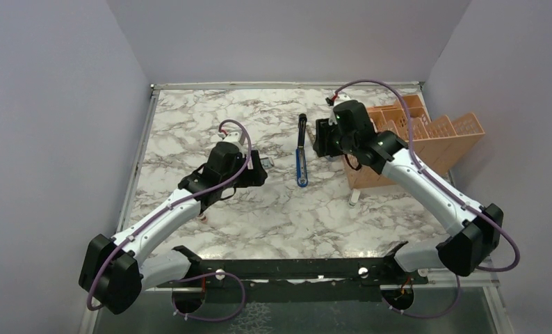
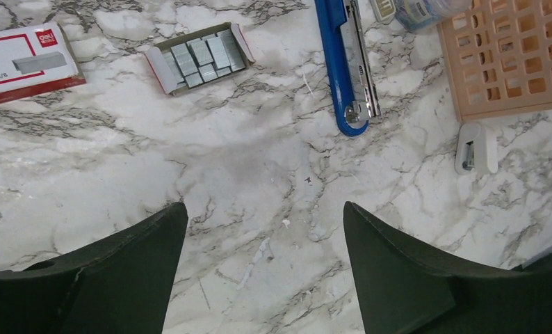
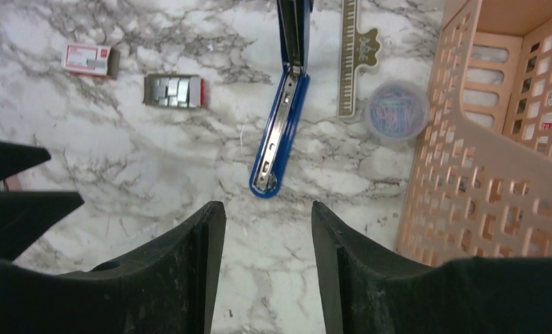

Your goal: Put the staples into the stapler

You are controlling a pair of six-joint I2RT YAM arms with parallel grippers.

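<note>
Left tool point(image 2: 264, 209) is open, fingers wide apart, nothing between them, bare marble bench point(image 2: 245, 160) below it. Right tool point(image 3: 268, 207) is also open with a narrower gap, empty, over the bench

Stapler point(image 3: 280, 125) lies just beyond the right tool, swung open flat: blue base with its metal channel facing up at the near end, black upper arm running on away from the arms. In the top view it sits mid-bench between the two tools, touching neither

Staples point(image 2: 202, 54) are grey strips packed side by side in a small open tray point(image 2: 156, 71), left of the stapler and apart from it. Red-and-white box point(image 2: 23, 62) lies flat further left, apart from the tray

Right of the stapler: a brown ruler point(image 3: 353, 49) lying roughly parallel to it, and a round clear tub point(image 3: 397, 110) of coloured clips by the ruler's near end. Orange lattice basket point(image 3: 468, 174) stands at the right side of the bench. Small white item point(image 2: 476, 147) lies near the basket's corner, maybe a staple remover, too small to tell
</note>
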